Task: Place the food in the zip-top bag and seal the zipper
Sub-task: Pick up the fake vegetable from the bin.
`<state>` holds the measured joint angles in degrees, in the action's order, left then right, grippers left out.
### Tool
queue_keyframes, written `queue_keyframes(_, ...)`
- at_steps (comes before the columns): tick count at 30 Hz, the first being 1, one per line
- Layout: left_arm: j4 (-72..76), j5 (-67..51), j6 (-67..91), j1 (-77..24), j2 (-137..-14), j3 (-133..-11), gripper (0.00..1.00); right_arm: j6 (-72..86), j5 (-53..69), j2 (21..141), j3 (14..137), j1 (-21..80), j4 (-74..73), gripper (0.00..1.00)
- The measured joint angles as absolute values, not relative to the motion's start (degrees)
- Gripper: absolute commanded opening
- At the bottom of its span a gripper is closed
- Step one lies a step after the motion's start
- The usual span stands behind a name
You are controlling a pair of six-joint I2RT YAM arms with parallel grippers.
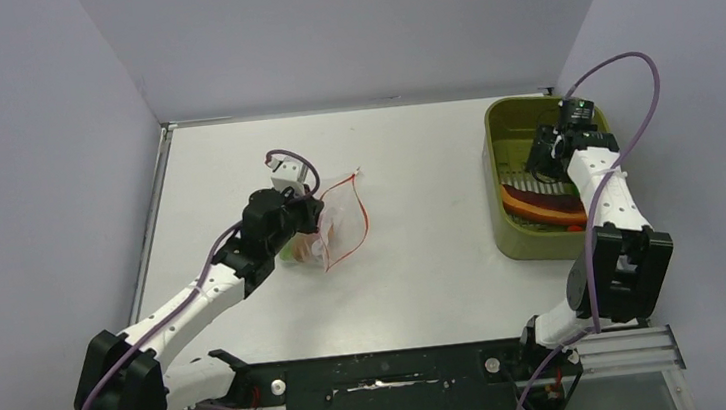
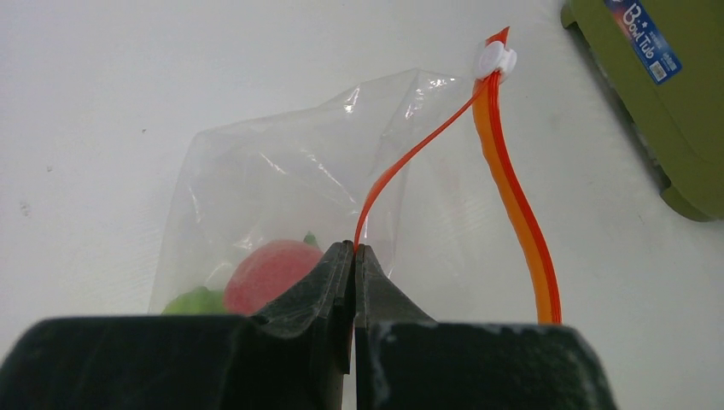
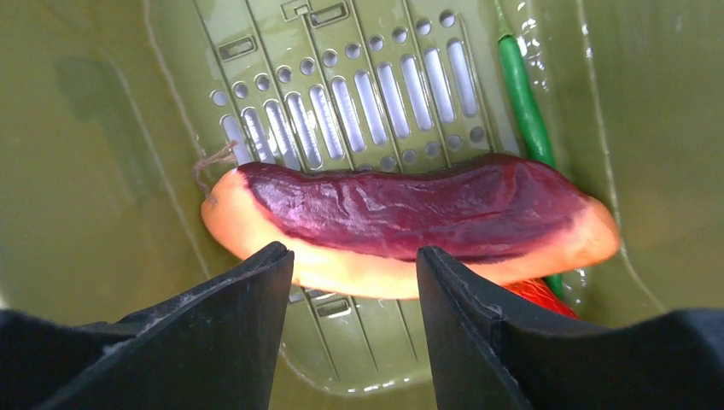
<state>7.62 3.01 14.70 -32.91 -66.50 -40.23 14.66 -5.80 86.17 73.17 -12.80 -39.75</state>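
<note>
The task was partway done: a pink-red ball fruit (image 2: 269, 273) and a green slice (image 2: 192, 301) sat inside the zip-top bag (image 2: 282, 171), its zipper (image 2: 512, 196) unsealed, while the steak slab (image 3: 410, 209) and perhaps a chili (image 3: 521, 85) lay in the olive tub (image 3: 85, 171). The left gripper (image 2: 353, 252) pinched one zipper lip; the right gripper (image 3: 354, 265) hung wide above the slab, touching nothing.

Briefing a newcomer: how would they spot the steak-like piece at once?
Look in the olive-green tub at the table's right edge, below the open right gripper. The slab lies across its slotted floor: dark maroon on top with an orange rim, far broader than the thin green pepper next to it.
</note>
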Motion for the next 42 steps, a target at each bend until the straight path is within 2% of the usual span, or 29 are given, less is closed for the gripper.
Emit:
queue_keyframes(5, 7.33, 4.67, 15.00, -32.91, -70.17, -43.86, 0.00, 15.75, -4.23, 90.26, 71.66, -13.78, -38.74, 0.56)
queue_keyframes(16, 7.31, 6.90, 21.23, -32.91, -71.53, -44.03, 0.00, 10.98, 4.99, 90.19, 62.19, -14.33, -31.57, 0.60)
queue_keyframes(25, 3.11, 6.94, 21.28, -32.91, -72.14, -44.10, 0.00, 2.72, 5.39, 90.19, 62.30, -14.15, -29.12, 0.77)
queue_keyframes(35, 0.97, 7.11, 18.96, -32.91, -72.14, -44.75, 0.00, -10.20, 11.44, 93.56, 63.57, -13.43, -27.44, 0.88)
queue_keyframes(39, 0.97, 7.07, 18.63, -32.91, -72.18, -44.75, 0.00, -15.86, 15.11, 97.25, 65.60, -14.00, -27.73, 0.89)
queue_keyframes(42, 0.58, 7.03, 18.41, -32.91, -72.29, -44.75, 0.00, -18.06, 16.10, 98.85, 67.00, -14.33, -27.81, 0.83)
